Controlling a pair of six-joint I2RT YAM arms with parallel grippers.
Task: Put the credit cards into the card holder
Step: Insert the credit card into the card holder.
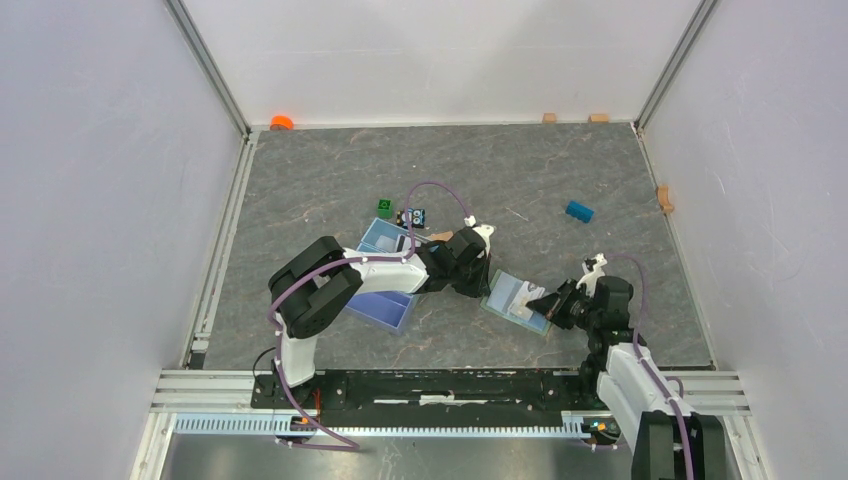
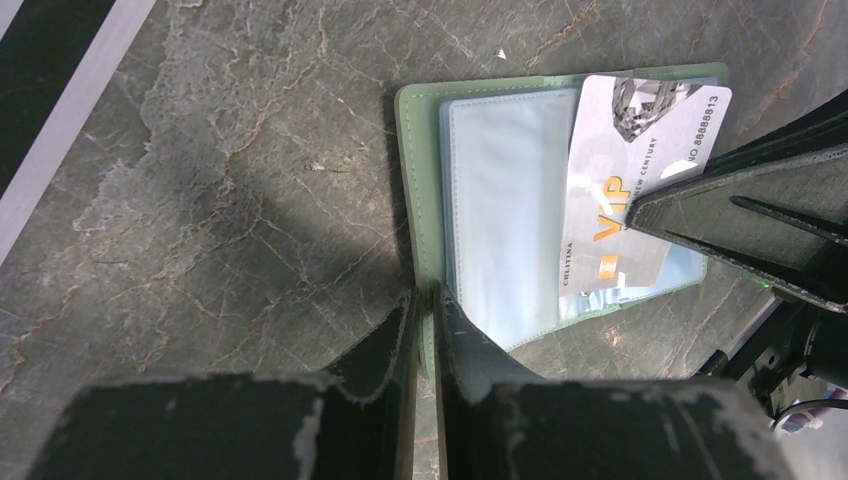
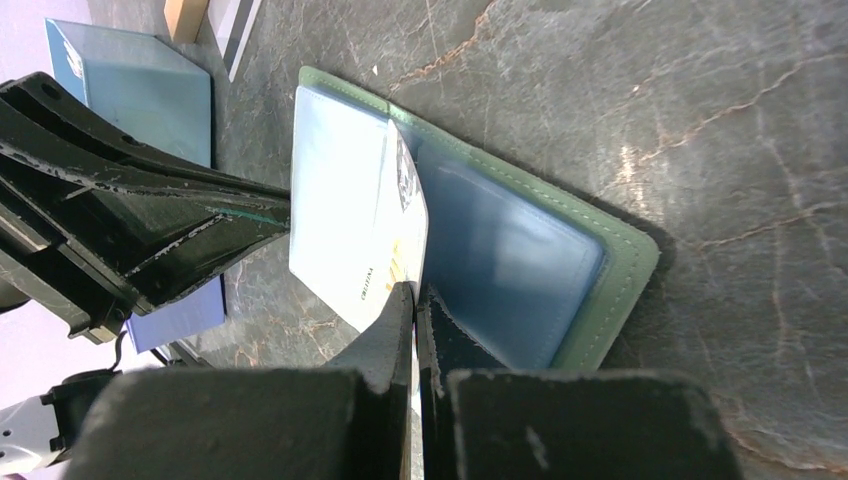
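The right gripper (image 3: 413,295) sits nearest, its jaws pinched tight on the near edge of a silver-grey credit card (image 2: 620,180) printed with an orange "VIP". The card tilts up from that grip and slants across one inner page of the card holder (image 2: 500,200), one corner just past the holder's rim. Whether its edge sits in a slot cannot be told. The card holder lies open and flat on the grey marbled table (image 1: 330,170), between the two grippers, its pale blue-green pages facing up inside a sage-green border. From the other side, the left gripper (image 2: 424,300) has its jaws drawn narrow around the holder's green edge, nipping it. Under the left arm lies a light blue tray (image 1: 383,308). Just beyond the tray sit a small green block (image 1: 384,207) and a dark little object (image 1: 415,216) beside it. A blue block (image 1: 579,211) lies well apart to the right. At the far edge rest an orange object (image 1: 282,122) and two wooden blocks (image 1: 549,117).
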